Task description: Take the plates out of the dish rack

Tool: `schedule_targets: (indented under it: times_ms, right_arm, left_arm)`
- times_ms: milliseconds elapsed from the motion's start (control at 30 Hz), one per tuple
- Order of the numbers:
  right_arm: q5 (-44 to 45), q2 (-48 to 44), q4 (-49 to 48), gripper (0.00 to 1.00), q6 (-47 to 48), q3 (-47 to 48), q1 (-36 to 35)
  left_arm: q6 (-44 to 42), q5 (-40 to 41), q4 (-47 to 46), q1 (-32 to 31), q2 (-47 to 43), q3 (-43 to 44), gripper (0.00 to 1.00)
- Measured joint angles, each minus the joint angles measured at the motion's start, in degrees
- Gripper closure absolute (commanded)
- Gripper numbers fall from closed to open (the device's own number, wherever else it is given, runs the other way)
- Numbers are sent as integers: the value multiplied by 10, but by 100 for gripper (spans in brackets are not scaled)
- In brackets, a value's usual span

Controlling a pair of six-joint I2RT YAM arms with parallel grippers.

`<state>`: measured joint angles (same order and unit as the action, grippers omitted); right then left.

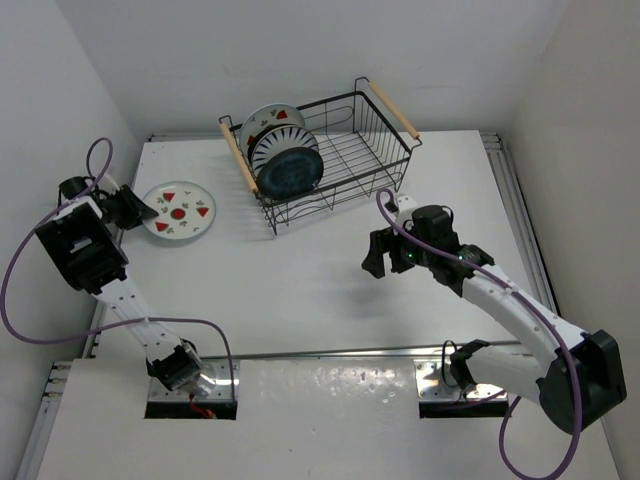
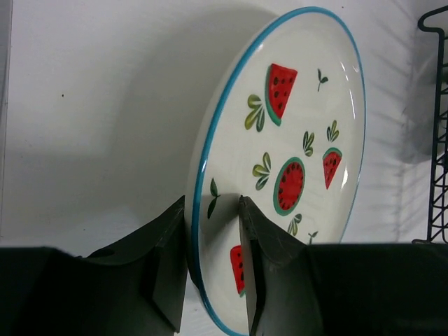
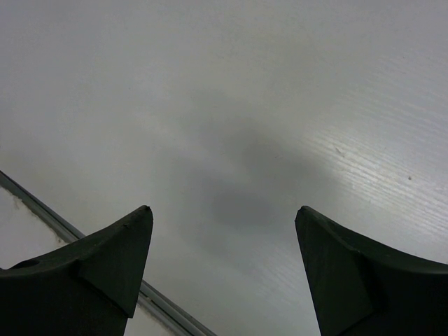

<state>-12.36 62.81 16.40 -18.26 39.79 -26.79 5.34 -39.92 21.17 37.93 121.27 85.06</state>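
Observation:
A white plate with red watermelon motifs and a blue rim [image 1: 178,212] lies on the table left of the dish rack [image 1: 385,150]. My left gripper [image 1: 135,208] is at its left edge. In the left wrist view my left gripper [image 2: 213,199] is open around that plate's [image 2: 294,119] rim, one finger under it and one over it. Three plates stand in the rack's left end: a fruit-motif one [image 1: 268,120] at the back, a striped one [image 1: 283,143], and a dark blue one [image 1: 293,172] in front. My right gripper [image 1: 378,255] hangs open and empty below the rack, over bare table [image 3: 223,208].
The rack's black wire side shows at the right edge of the left wrist view [image 2: 437,140]. Wooden bar handles [image 1: 393,108] run along the rack's two ends. White walls close in the table on the left, back and right. A metal rail [image 3: 42,210] runs along the near edge.

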Motion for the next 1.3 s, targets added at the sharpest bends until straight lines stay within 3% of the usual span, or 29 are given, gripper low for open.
schedule_targets:
  times_ms: [467,833,1167,1300]
  right_arm:
    - [5,0,4,18,0,1,-1]
    - [13,0,15,16,3,16,-5]
    - [16,0,23,15,7,26,-6]
    - [19,-1,23,15,7,26,-7]
  left_arm:
    - [-1,23,2,0,17,1,51]
    - [-13,38,4,0,11,8,31]
    - [-34,77,39,0,-5,17,28]
    - [-38,86,54,-6,-63,17,29]
